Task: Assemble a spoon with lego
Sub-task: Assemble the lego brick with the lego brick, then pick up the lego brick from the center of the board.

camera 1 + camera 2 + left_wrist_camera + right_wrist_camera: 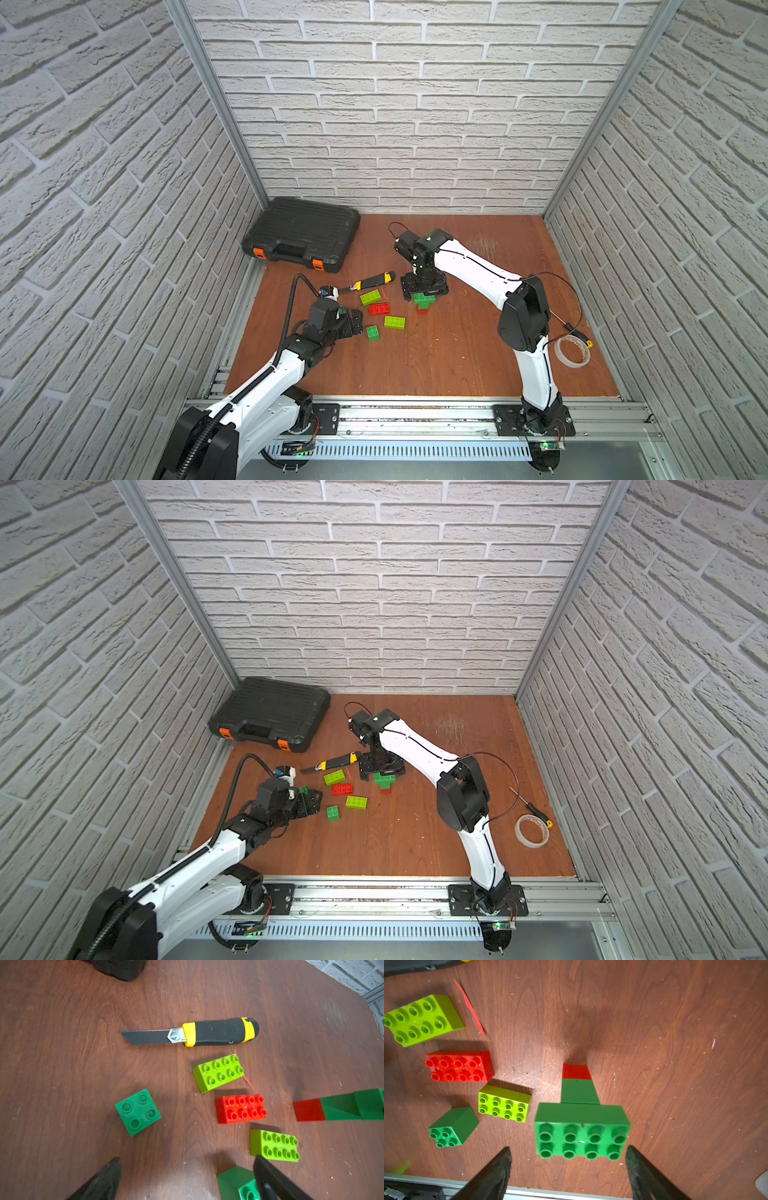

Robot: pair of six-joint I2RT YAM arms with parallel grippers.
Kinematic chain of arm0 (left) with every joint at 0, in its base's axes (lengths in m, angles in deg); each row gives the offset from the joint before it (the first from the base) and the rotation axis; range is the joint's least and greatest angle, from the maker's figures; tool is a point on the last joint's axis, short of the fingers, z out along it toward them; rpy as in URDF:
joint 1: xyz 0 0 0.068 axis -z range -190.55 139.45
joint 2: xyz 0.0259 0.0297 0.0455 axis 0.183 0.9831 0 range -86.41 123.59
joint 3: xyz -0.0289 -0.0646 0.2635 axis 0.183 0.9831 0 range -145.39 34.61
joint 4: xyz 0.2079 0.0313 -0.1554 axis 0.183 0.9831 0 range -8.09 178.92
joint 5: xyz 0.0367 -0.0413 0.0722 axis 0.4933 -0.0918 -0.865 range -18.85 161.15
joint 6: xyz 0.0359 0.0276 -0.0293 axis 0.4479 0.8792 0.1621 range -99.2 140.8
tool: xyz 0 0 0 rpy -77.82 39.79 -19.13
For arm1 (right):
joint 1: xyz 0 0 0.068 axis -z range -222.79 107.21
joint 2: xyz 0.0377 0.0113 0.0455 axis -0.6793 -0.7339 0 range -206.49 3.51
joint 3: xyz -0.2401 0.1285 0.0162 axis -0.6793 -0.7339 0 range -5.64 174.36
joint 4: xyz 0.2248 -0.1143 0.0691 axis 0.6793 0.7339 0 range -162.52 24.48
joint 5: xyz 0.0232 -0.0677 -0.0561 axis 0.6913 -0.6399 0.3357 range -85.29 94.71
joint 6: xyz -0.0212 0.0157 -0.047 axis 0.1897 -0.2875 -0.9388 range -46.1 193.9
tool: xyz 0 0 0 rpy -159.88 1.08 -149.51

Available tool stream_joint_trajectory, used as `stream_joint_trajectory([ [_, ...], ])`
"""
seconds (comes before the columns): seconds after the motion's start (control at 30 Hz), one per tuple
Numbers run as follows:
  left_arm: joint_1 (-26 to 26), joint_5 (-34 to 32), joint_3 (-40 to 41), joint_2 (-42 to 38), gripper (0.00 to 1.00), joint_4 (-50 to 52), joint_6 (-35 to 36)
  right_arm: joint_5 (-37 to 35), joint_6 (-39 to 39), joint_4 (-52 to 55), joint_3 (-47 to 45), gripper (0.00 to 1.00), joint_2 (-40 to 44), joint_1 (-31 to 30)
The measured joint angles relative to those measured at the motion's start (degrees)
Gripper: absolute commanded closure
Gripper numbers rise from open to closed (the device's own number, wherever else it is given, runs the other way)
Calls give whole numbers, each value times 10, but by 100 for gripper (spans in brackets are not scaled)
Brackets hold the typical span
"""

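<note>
The partial spoon (581, 1126) (424, 302) stands upright on the wooden table: a red brick at the bottom, a small dark green one on it, a wide dark green brick on top with studs up. My right gripper (569, 1148) (424, 291) hangs over it, open, with a finger on each side and clear of the wide brick. Loose lego lies to its left: two lime bricks (219, 1072) (274, 1145), a red brick (241, 1108) and two small dark green bricks (138, 1112) (236, 1183). My left gripper (187, 1159) (351, 322) is open and empty, one finger beside the nearer dark green brick.
A black-and-yellow utility knife (372, 282) with its blade out lies just behind the loose bricks. A black tool case (301, 232) fills the back left corner. A tape roll (572, 351) and a screwdriver (571, 330) lie at the right. A thin red sliver (470, 1008) lies by a lime brick.
</note>
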Motion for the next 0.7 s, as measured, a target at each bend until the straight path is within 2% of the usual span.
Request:
stream_joint_trajectory([
  [0.2,-8,15,-10,0,2,16,-11,-24,-14,4,-5,11,42,-7],
  [0.4,-38,42,-20,-10,2,19,-34,-37,-74,-33,-38,14,146,-28],
  [0.57,-79,70,-20,-17,2,23,-59,-14,-189,-162,-158,17,249,-51],
  [0.7,-88,80,-20,-25,2,31,-65,23,-296,-257,-248,19,274,-69],
])
